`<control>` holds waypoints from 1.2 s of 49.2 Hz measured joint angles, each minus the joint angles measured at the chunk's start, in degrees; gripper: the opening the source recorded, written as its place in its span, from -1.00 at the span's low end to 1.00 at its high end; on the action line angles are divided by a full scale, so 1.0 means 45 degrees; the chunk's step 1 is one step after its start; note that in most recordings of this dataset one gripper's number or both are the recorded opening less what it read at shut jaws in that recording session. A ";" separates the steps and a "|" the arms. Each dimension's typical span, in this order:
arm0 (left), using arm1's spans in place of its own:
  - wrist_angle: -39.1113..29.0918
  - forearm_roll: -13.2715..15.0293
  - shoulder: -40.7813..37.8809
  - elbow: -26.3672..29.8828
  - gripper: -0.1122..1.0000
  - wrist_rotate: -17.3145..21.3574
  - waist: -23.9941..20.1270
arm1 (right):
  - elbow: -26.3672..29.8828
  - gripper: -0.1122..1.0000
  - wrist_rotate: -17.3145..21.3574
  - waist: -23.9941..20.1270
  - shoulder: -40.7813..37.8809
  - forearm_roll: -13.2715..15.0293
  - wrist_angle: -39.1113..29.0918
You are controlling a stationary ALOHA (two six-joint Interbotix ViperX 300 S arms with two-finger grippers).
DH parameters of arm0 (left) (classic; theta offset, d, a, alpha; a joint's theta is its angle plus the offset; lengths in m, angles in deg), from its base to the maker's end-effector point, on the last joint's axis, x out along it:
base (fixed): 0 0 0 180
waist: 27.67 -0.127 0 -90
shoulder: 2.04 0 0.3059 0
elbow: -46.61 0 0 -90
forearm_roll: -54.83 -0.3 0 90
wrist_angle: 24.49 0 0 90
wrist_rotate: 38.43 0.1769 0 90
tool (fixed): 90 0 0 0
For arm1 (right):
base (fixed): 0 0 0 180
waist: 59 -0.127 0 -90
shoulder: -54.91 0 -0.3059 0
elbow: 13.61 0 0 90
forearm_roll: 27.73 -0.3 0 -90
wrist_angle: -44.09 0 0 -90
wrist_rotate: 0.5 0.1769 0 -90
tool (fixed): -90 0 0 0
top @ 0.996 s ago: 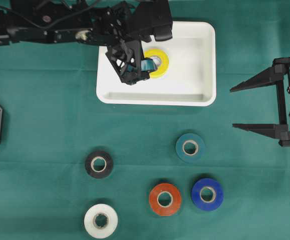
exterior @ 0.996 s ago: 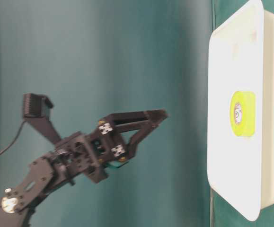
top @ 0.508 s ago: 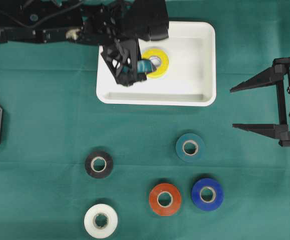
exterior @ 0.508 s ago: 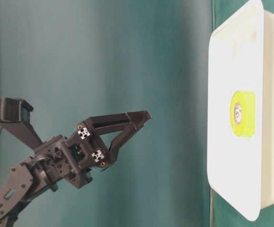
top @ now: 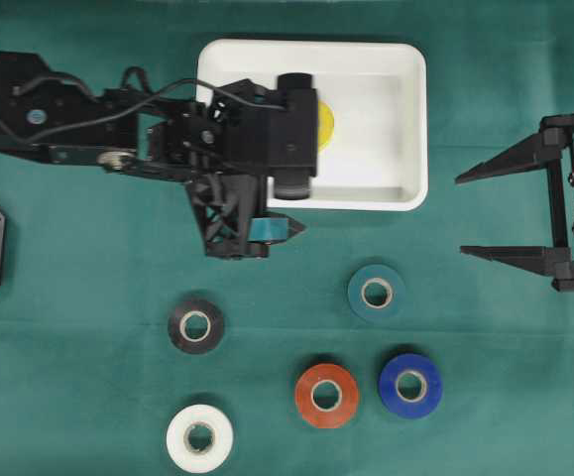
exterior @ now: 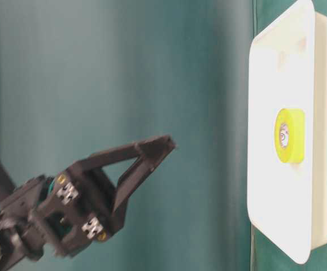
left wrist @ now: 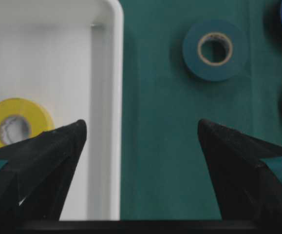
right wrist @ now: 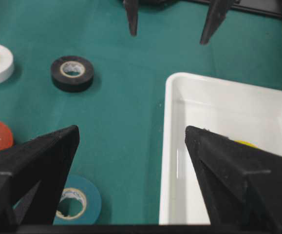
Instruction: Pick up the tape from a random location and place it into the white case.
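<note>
Left gripper (top: 267,230) off white case (top: 405,129) rim; jaws wide, empty.

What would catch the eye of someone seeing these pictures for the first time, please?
First, the white case at the top of the green cloth, with a yellow tape roll lying in it. Next, the black left gripper over the case's near edge, jaws wide and empty. Below lie five loose rolls: teal, black, red, blue and white.
</note>
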 measured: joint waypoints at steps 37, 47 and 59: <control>0.2520 0.0000 0.7812 -0.5430 0.92 0.0000 -0.0410 | 0.0020 0.82 0.0000 0.0020 0.0645 -0.0039 -0.0313; 0.2578 0.0000 0.9980 -0.6699 0.92 -0.0039 -0.0488 | 0.0020 0.82 -0.0020 0.0000 0.0664 -0.0039 -0.0332; 0.3281 0.0117 1.1719 -0.8672 0.92 -0.0430 -0.0430 | 0.0020 0.82 0.0000 0.0000 0.0684 -0.0020 -0.0332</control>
